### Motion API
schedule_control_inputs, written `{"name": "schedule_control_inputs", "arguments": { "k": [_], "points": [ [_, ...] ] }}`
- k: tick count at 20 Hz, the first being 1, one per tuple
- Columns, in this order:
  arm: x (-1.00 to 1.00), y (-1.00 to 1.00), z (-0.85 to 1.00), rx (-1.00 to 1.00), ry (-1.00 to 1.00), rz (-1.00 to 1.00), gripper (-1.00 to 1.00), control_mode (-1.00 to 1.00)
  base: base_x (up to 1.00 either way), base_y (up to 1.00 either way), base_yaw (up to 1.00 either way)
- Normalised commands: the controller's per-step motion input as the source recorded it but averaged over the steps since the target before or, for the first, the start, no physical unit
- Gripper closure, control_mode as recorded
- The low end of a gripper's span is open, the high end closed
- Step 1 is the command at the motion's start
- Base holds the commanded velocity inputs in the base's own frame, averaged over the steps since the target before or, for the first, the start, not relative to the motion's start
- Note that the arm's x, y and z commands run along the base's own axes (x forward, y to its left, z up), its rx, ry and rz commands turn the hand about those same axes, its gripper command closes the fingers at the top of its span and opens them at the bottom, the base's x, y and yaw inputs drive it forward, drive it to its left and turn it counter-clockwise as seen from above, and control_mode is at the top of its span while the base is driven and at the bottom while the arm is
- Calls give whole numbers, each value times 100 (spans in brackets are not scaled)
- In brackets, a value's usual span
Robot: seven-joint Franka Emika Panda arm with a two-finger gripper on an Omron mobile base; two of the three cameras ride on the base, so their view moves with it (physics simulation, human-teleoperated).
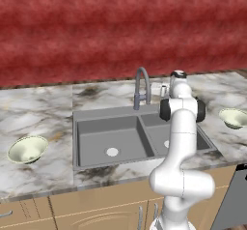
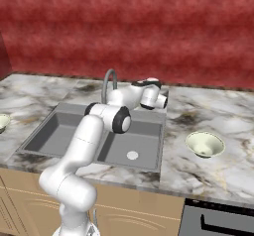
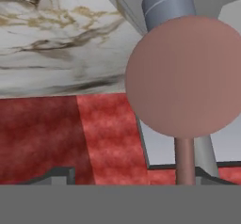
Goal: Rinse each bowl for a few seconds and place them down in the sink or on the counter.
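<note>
We see a deep red wall (image 1: 120, 26) with a mottled, blotchy texture running the full width behind the worktop, meeting it along a thin dark seam. In the right base view a darker red surface (image 2: 4, 56) juts in at the left edge. Below the worktop's front edge we find tan wooden cabinets (image 1: 91, 209) with panelled doors and slim pale handles (image 1: 140, 214). At the lower right corner sits a dark grey appliance front (image 2: 218, 220) with a black handle (image 2: 225, 226). The light is even and flat, with only soft shading.
</note>
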Motion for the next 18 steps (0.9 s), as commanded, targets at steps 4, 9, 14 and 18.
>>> {"name": "schedule_control_inputs", "arguments": {
  "k": [4,9,14,18],
  "points": [
    [4,0,0,1,2,-2,100,-100,0,0,0],
    [0,-9,-1,0,0,-8,100,-100,0,0,0],
    [0,-36,-10,3,0,-17,100,-100,0,0,0],
    [0,-49,-13,5,0,-18,100,-100,0,0,0]
  ]
}}
